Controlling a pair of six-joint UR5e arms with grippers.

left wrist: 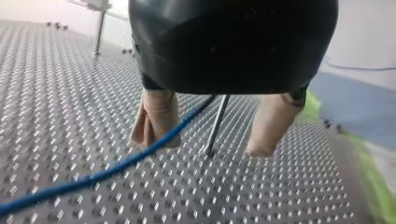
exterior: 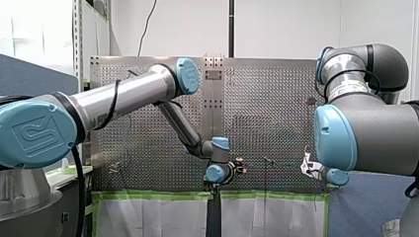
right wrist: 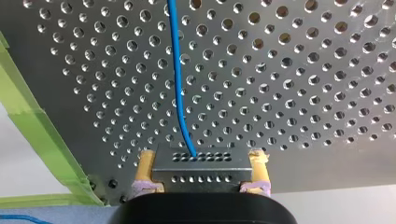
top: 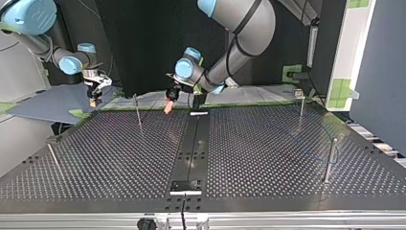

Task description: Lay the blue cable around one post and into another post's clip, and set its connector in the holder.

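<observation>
In the top view the right gripper [top: 95,96] is met first. In its own wrist view its yellow pads [right wrist: 145,168] are seen closed on the two ends of the connector [right wrist: 201,168], a small metal block with rows of holes. The blue cable [right wrist: 180,84] leaves the middle of that block and runs straight ahead of the gripper, along the line of its reach, over the perforated table [right wrist: 303,93].

Further along, the left gripper [top: 168,103] is held low over the table. Its beige pads [left wrist: 161,114] are spread wide, and nothing is clamped between them. The cable comes out from under the gripper body in the gap between the pads. It crosses slantwise in front of one pad and trails off to that side. Whether it touches that pad cannot be told.

A thin post [left wrist: 217,116] stands upright just ahead of the gap between the fingers. The cable lies on the gripper's side of it, with its long axis nearly across the post's.

Leading the cable around the post is judged to be the step in hand, and the left gripper is judged the nearer to the post. The connector is not yet in a holder.
</observation>
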